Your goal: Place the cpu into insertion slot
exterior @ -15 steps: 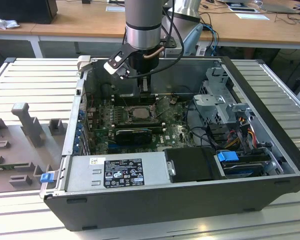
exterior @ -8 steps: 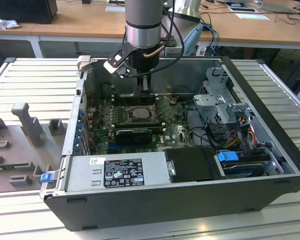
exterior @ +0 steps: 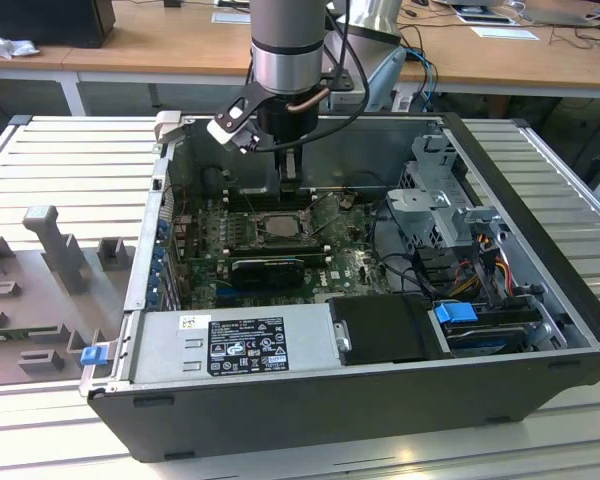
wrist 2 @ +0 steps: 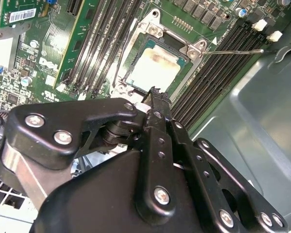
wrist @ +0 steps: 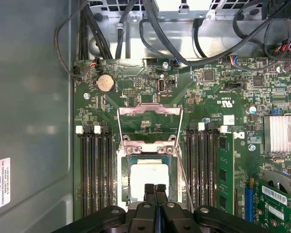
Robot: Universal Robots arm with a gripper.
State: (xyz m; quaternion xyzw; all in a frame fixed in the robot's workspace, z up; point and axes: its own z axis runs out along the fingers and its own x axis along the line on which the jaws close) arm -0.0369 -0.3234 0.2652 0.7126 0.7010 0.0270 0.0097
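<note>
From my station I saw the arm's gripper (exterior: 292,186) hanging down inside the open computer case (exterior: 330,410), right above the middle of the green motherboard (exterior: 340,262). In both wrist views its two black fingers were pressed together, tip against tip, with nothing pinched between them.

The cpu (wrist: 149,180) lay flat in the insertion slot (wrist: 124,174) with its pale silver top facing up. In the second wrist view the top carried a brownish smudge near one edge. The closed fingertips (wrist 2: 157,97) stood over the edge of the chip, and I could not tell whether they touched it. The slot's shiny metal load frame (wrist: 148,109) was folded open, away from the chip. The thin lever (wrist 2: 233,51) stuck out sideways across the neighbouring memory slots (wrist: 94,170).

These long black slots ran along both sides of the socket, and a green memory module (wrist: 225,170) sat just beyond one bank. A round coin battery (wrist: 105,83) lay on the board near the black cables (wrist: 150,29) that looped in from the case wall.

In the exterior view the grey power supply (exterior: 230,345) lay along the near edge of the case, with a blue tab (exterior: 455,312) toward the exterior view's left. The case rested on a ribbed metal table (exterior: 70,160).
</note>
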